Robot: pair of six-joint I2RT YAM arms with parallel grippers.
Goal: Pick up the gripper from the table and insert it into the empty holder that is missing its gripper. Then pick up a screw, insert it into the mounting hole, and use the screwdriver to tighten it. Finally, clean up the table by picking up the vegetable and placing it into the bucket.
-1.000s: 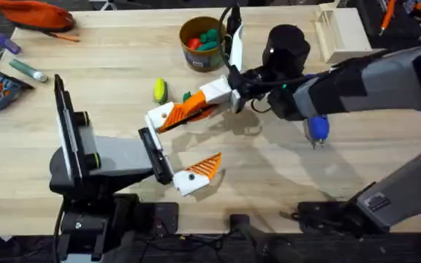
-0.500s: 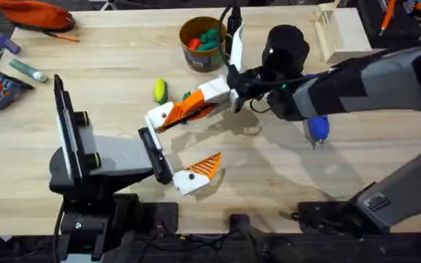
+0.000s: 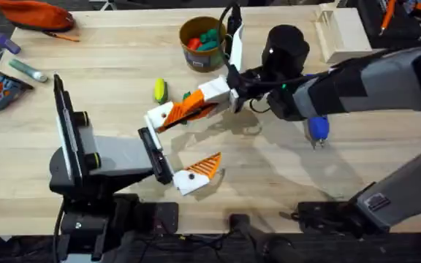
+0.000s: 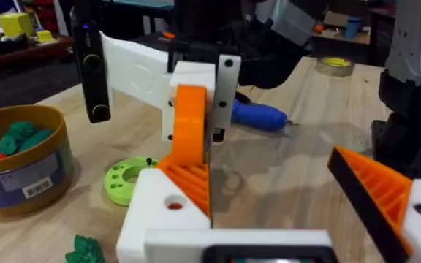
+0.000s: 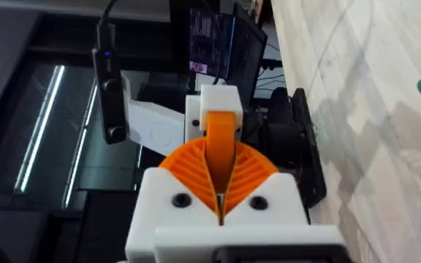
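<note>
Right pincer (image 3: 183, 109) is clenched on the gripper (image 3: 190, 107). In its own wrist view the two ribbed pads press together on a narrow orange strip, the gripper (image 5: 221, 139). At the pincer's tip sits the holder (image 3: 159, 118), a white mount on the near finger of the left pincer (image 3: 196, 139). Whether the gripper is fully seated there I cannot tell, since the joint is masked by the fingers. Left pincer is released, its fingers spread wide, the right pincer's tip at the near one. The screwdriver (image 3: 317, 128) lies back along the right arm, behind the pincer's wrist. Most of it is covered by the forearm from overhead; the blue body (image 4: 258, 115) is plainer in the left wrist view. Just beside the right pincer lies a green disc (image 4: 130, 179). The bucket (image 3: 199, 57) stands beyond the right pincer, near it, holding green and red pieces, too small to name. A yellow-green vegetable (image 3: 160, 90) lies on the table (image 3: 269, 172) just off the pincer's tip.
</note>
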